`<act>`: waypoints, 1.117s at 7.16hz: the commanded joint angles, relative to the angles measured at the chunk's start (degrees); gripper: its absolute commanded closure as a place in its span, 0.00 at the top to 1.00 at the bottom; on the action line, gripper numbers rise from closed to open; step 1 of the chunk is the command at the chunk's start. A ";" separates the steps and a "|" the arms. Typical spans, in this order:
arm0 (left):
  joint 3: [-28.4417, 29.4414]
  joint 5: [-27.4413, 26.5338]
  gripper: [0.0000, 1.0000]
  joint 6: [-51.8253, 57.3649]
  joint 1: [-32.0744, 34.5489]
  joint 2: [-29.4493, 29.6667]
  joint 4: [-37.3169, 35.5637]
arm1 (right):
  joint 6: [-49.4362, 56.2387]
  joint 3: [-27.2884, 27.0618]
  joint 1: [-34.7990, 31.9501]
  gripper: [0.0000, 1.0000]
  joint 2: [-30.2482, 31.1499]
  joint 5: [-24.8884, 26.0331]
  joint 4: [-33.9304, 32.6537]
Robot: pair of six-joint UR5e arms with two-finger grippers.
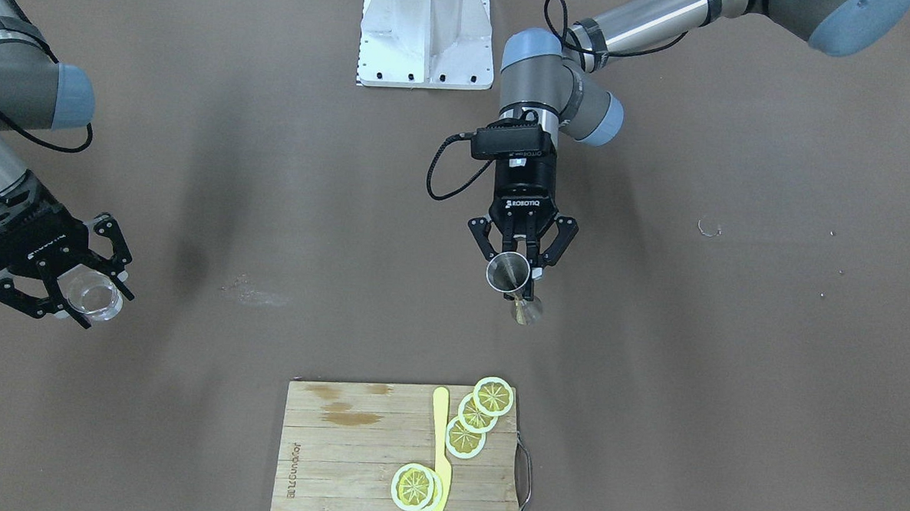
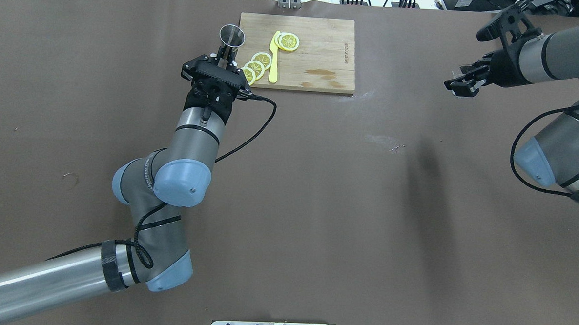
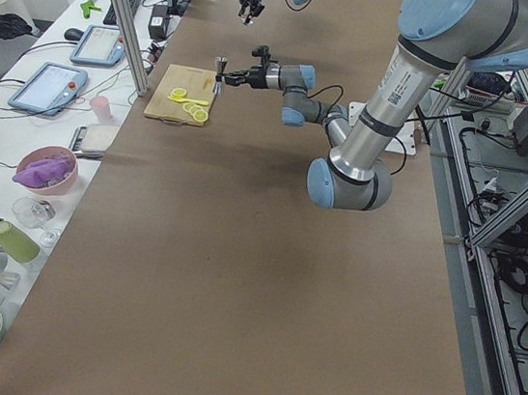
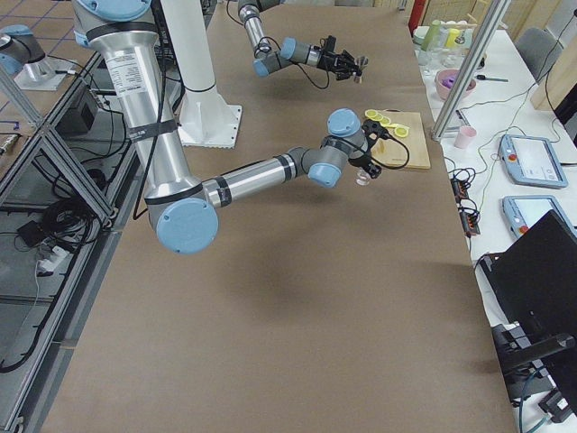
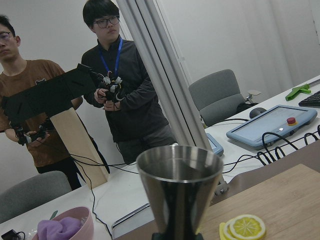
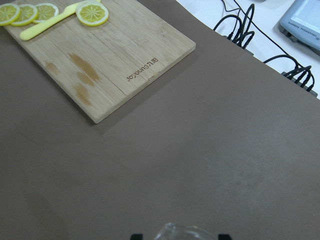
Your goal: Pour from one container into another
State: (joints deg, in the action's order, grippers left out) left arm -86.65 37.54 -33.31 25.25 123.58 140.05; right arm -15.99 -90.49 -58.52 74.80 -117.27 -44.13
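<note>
Gripping the jigger [image 1: 509, 273] at its narrow waist, the left gripper [image 1: 522, 268] has its fingers clenched on the steel. It holds the jigger upright with the wider cone on top and the open mouth facing up. The jigger hangs over the brown table [image 1: 726, 375], on the robot's side of the cutting board [image 1: 339, 450], and appears raised off the surface.

We see the right gripper [image 1: 77, 285] well apart from it, out toward the table's end. Its fingers are closed around the clear glass [image 1: 96, 299], and in its wrist view only the glass's rim shows at the bottom edge, with the table below.

On the board lie lemon slices [image 1: 493, 396], three overlapping in a row and more near the opposite edge. A yellow knife [image 1: 440, 447] lies between the two groups, and darker stains mark the bare wood.

Beyond the table's far side, the left wrist view shows two people [image 5: 117, 85] holding controllers, a grey chair [image 5: 217, 95], a tablet-like pendant [image 5: 270, 125] and a pink bowl [image 5: 65, 227].
</note>
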 commanded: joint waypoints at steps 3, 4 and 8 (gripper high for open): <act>-13.42 -0.54 0.00 -11.59 -0.46 -17.71 0.48 | -11.04 11.46 0.59 0.00 2.36 4.33 21.15; -15.72 -2.28 0.00 -15.95 -0.90 -22.55 0.75 | -12.21 12.00 1.12 0.00 2.45 4.16 21.80; -16.54 -9.93 0.00 -19.32 -7.04 -37.24 10.92 | -12.84 17.54 3.49 0.00 1.93 4.77 26.99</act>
State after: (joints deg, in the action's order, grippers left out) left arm -103.23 29.86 -51.36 20.16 90.31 147.76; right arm -28.74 -74.15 -55.59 76.97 -112.80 -18.26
